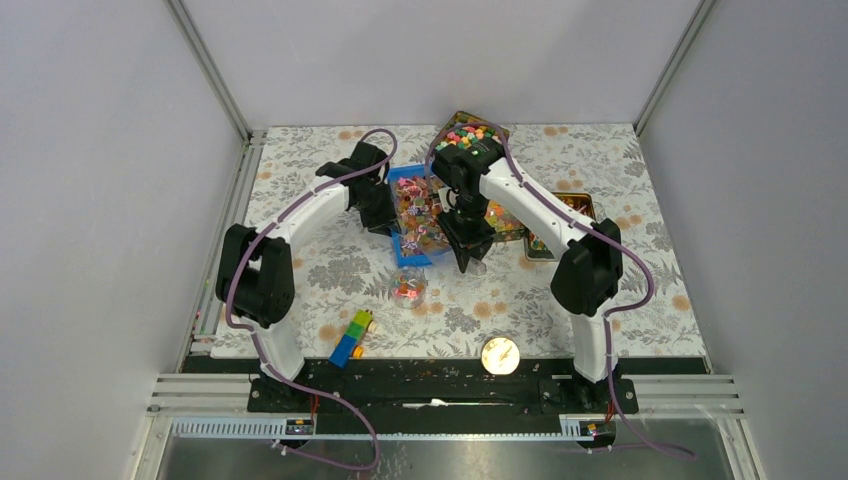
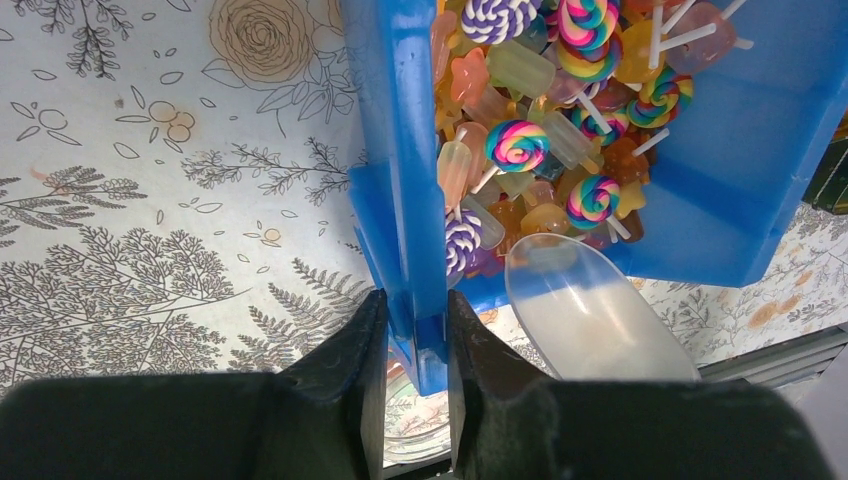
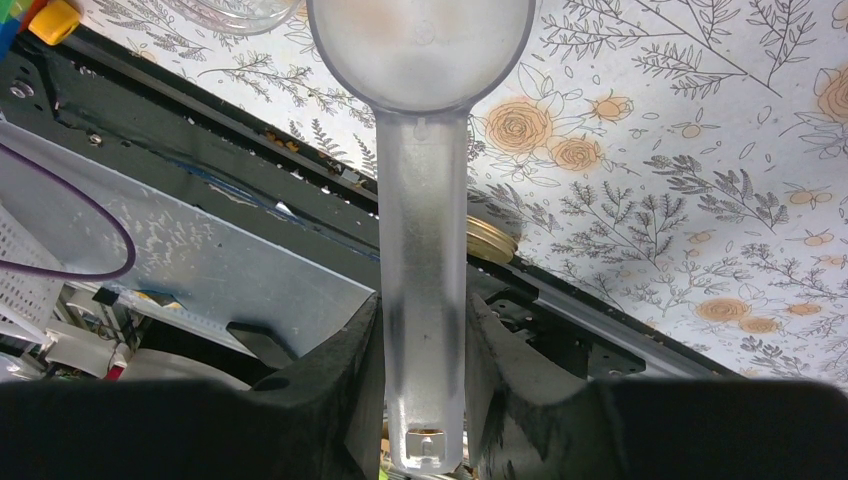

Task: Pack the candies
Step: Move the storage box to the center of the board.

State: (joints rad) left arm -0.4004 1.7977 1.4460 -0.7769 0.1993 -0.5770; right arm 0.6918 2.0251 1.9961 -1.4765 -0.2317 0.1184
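I have my left gripper (image 2: 417,312) pinched on the wall of the blue bin (image 2: 740,140) and my right gripper (image 3: 425,320) clamped on the translucent scoop (image 3: 420,60) by its handle. The candies (image 2: 517,145) fill that bin, mid-tabletop (image 1: 600,290).

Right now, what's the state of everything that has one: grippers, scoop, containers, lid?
left gripper: shut on the blue bin wall
right gripper: shut on the scoop handle
scoop: bowl empty
blue bin: holds a heap of candies
clear jar: open, some candies inside
gold lid: off the jar, lying flat
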